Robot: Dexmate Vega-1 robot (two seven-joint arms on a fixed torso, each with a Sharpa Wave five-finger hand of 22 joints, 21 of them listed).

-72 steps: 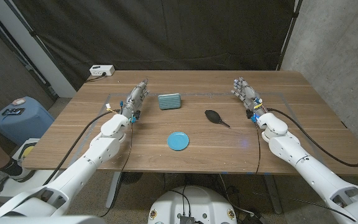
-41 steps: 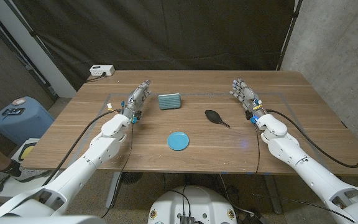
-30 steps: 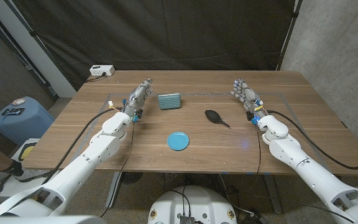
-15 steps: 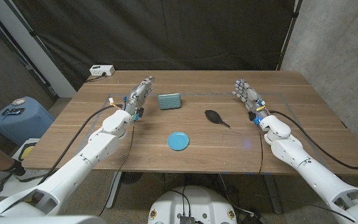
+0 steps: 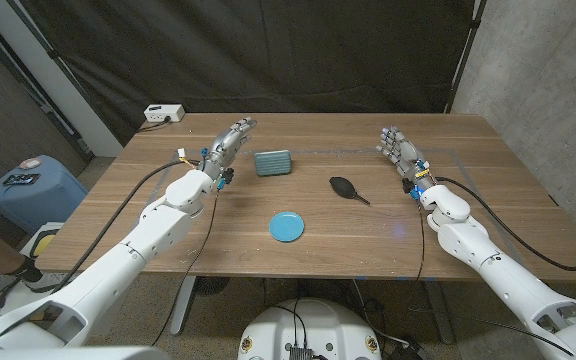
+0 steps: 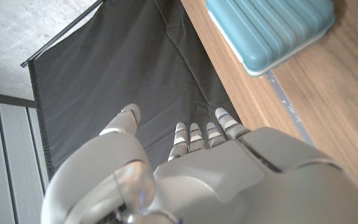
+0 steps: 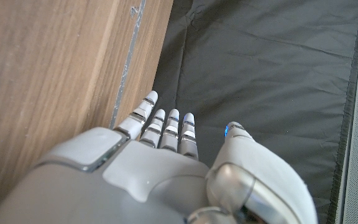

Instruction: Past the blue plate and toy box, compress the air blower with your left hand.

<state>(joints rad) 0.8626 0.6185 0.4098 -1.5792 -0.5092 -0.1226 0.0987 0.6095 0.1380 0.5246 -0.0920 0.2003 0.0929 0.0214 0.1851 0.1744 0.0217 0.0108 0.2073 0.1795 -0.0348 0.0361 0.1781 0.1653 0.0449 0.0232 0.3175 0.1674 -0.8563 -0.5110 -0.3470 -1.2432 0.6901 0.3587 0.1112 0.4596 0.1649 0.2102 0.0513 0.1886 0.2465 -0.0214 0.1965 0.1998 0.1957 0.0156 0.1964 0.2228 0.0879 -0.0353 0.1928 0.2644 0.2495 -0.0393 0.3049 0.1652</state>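
Left hand (image 5: pixel 224 146): hovering open, empty, at toy box's (image 5: pixel 273 162) nine o'clock.
Blower (image 5: pixel 346 187): lying at plate's (image 5: pixel 287 226) two o'clock.
Advice: cross over box, squeeze bulb squarely.
Right hand (image 5: pixel 400 152): waiting open.

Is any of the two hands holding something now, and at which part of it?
Nothing is held. The left hand and the right hand are both empty; the air blower lies untouched on the table.

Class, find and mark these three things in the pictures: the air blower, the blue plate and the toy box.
air blower (image 5: pixel 343 185), head view, on its black bulb.
blue plate (image 5: pixel 287 226), head view, on its middle.
toy box (image 5: pixel 273 162), head view, on its ribbed teal lid.
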